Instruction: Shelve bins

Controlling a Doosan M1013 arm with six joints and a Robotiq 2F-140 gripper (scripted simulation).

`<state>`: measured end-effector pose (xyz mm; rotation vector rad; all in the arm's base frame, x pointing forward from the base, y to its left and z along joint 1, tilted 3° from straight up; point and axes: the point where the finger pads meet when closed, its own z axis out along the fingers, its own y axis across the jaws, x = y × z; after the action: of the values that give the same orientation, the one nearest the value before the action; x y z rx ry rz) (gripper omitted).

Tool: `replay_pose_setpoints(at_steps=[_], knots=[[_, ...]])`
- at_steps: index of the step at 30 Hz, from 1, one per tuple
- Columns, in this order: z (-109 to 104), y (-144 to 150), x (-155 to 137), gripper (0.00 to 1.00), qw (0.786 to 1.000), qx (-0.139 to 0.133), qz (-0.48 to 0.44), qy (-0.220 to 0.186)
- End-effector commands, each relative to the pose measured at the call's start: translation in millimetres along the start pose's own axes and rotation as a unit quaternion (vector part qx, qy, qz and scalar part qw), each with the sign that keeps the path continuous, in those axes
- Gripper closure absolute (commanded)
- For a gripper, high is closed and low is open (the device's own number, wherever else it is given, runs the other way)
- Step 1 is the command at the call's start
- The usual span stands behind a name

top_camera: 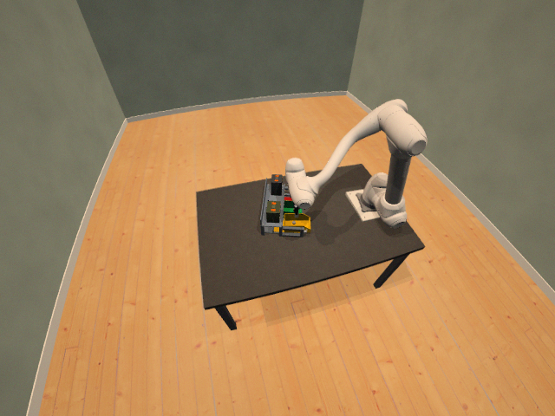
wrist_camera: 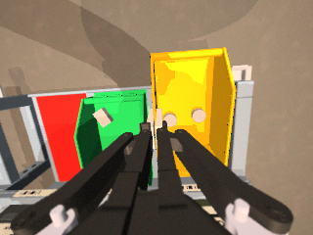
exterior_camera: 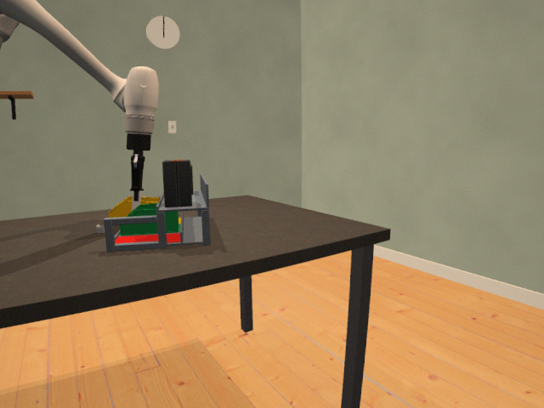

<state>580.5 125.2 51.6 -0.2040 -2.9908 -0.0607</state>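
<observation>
The yellow bin (wrist_camera: 193, 113) sits at the near end of the grey shelf (top_camera: 271, 208), partly inside and sticking out of its open side; it also shows in the top view (top_camera: 297, 222). Two round pale parts lie in it. My gripper (wrist_camera: 156, 117) points straight down and is shut on the yellow bin's wall on the green bin's side. The green bin (wrist_camera: 114, 129) stands beside it in the shelf with a pale block inside. A red mark (wrist_camera: 56, 132) lies beyond the green bin with nothing on it.
Two black boxes (exterior_camera: 177, 183) stand on the shelf's upper board, close to my wrist. A small pale piece (exterior_camera: 99, 227) lies on the table by the shelf's corner. The arm's base (top_camera: 381, 204) is at the table's far right.
</observation>
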Motion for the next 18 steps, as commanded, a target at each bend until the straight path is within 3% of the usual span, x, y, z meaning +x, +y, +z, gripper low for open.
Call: replay_pose_setpoints(at_steps=[1,18], knots=[[-0.1,0.0,0.0,0.90,1.000,0.000,0.000,0.000],[0.4,0.0,0.3,0.90,1.000,0.000,0.000,-0.003]])
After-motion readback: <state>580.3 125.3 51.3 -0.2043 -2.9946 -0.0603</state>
